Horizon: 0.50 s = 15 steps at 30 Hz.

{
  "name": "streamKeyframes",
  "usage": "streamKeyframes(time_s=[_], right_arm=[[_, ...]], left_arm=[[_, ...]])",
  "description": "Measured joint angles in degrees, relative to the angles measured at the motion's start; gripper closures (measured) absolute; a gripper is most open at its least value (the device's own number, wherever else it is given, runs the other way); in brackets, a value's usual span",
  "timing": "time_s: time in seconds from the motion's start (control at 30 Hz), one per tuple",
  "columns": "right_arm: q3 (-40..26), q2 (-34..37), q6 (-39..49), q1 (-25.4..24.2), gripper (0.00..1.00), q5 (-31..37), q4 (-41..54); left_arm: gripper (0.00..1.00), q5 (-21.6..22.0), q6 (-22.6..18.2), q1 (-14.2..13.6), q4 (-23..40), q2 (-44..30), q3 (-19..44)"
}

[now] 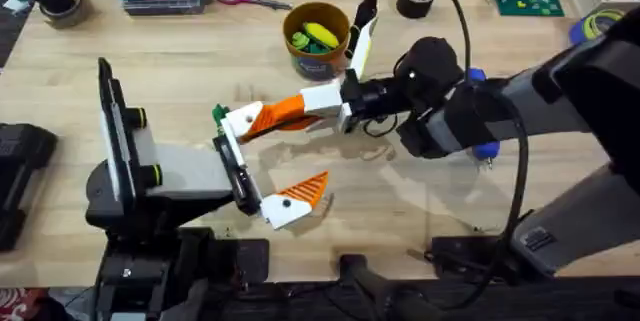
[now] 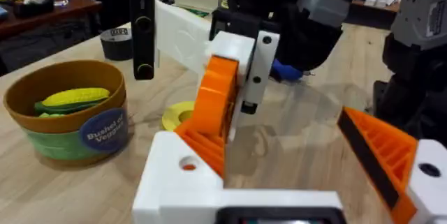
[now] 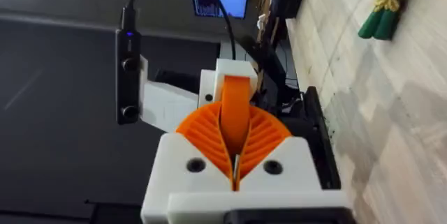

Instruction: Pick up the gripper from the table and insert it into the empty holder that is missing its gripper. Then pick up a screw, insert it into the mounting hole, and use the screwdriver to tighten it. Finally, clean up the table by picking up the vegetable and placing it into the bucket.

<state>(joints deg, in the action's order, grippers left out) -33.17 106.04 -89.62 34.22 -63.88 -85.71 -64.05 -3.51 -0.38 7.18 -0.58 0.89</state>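
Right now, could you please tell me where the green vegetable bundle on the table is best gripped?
Grip the green vegetable bundle across its stalks, probably beside the yellow tie that binds them, and come straight down from above. It lies flat on the table, so both of its long sides look free for the fingers.

Orange gripper held at the holder; bucket far centre on your counter.
Your right end effector [image 1: 290,111] clamps the ribbed orange gripper [image 3: 235,109] edge-up, its tip touching the white angular holder [image 2: 174,182] left of centre. The brown-orange bucket [image 1: 317,39] with its green band stands upright on the light wooden counter [image 1: 190,71], a yellow corn cob [image 2: 75,97] lying inside.
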Motion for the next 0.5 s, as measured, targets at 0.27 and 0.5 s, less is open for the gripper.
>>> streamKeyframes(time_s=[0.27, 0.5], right_arm=[[0.00, 0.00, 0.02, 0.00, 0.992, 0.00, 0.00], [-0.10, 0.09, -0.17, 0.25, 0.610, 0.20, 0.09]], left_arm=[[0.015, 0.00, 0.00, 0.00, 0.00, 0.00, 0.00], [0.015, -0.45, 0.02, -0.04, 0.04, 0.00, 0.00]])
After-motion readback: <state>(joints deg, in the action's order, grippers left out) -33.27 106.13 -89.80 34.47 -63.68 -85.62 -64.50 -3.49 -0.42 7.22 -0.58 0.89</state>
